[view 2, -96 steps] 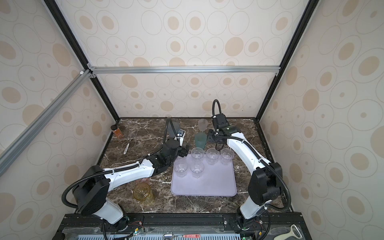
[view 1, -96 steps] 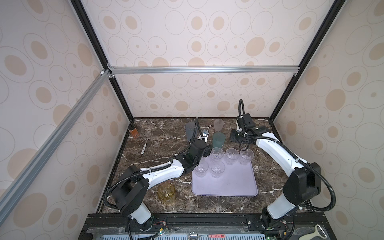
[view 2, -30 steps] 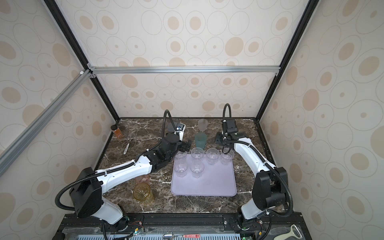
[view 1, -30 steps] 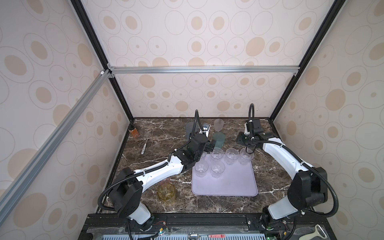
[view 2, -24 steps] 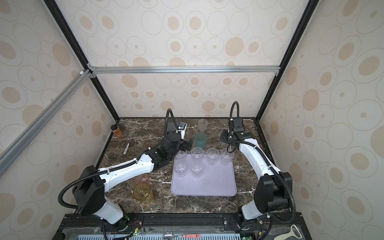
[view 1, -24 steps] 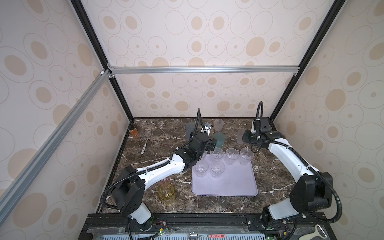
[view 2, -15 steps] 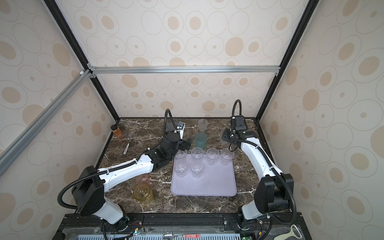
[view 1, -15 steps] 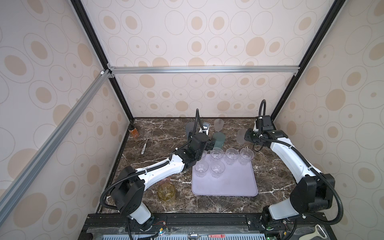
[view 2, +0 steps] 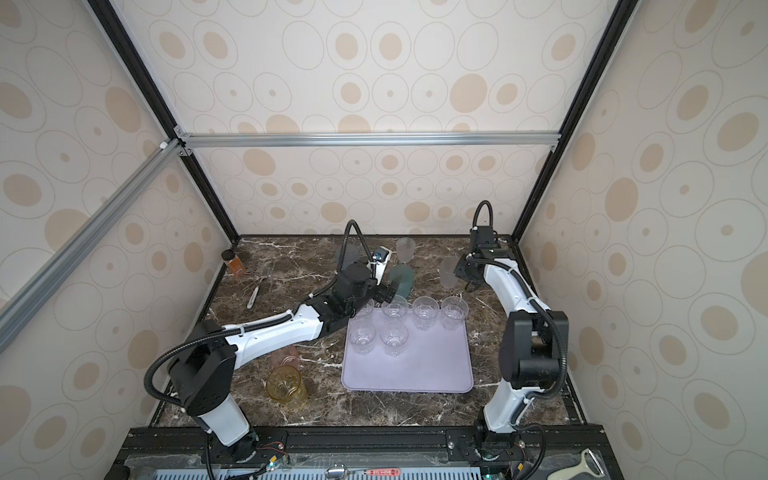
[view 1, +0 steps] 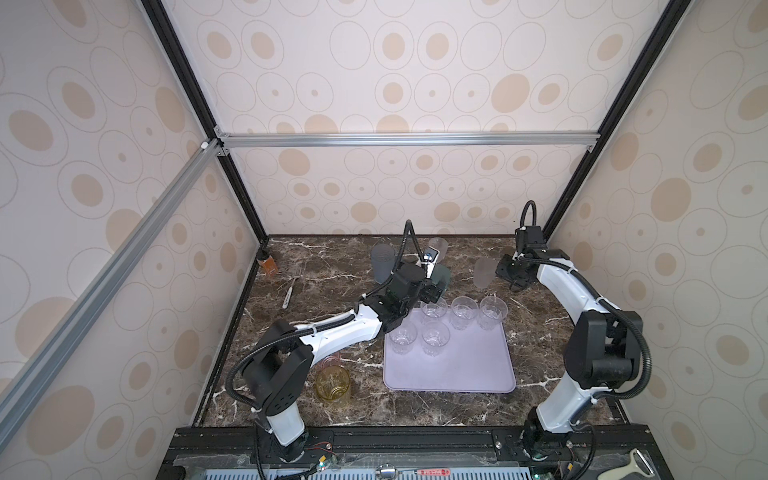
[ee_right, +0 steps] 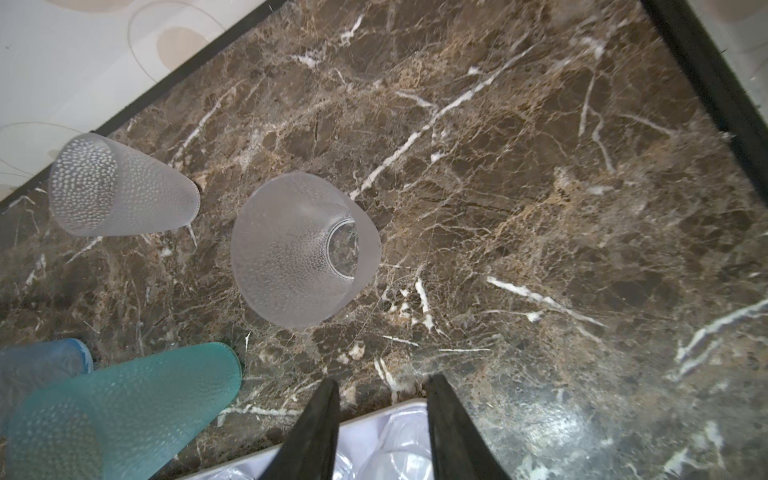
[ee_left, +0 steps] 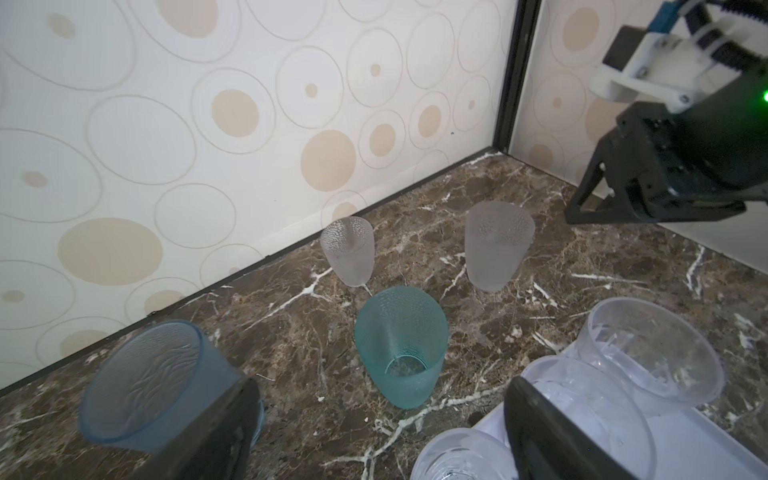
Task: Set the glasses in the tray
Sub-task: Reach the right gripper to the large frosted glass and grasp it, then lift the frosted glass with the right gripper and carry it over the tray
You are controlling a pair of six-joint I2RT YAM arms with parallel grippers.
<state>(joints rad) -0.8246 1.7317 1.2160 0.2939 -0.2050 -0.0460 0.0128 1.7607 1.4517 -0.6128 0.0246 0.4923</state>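
Both hands grip nothing. The left hand [view 1: 433, 292] hangs over the far left corner of the tray [view 1: 457, 374] with its fingers [ee_left: 552, 432] spread wide. The teal glass [ee_left: 399, 345] stands upright on the table [view 1: 374, 411] just ahead of them, untouched. The right hand [ee_right: 382, 380] has its fingers [ee_right: 318, 428] slightly parted and empty, near a frosted glass [ee_right: 303, 249] that stands beyond the tray's far right corner. A blue-grey glass [view 1: 382, 262] and a second frosted glass [view 1: 438, 246] stand close to the table's far edge. The tray, pale lavender, lies right of the table's middle, holding six clear glasses [view 1: 463, 311] upright in its far half. An amber-yellow glass [view 1: 332, 384] and a pink glass [view 2: 284, 355] stand off the tray, toward the table's front left corner.
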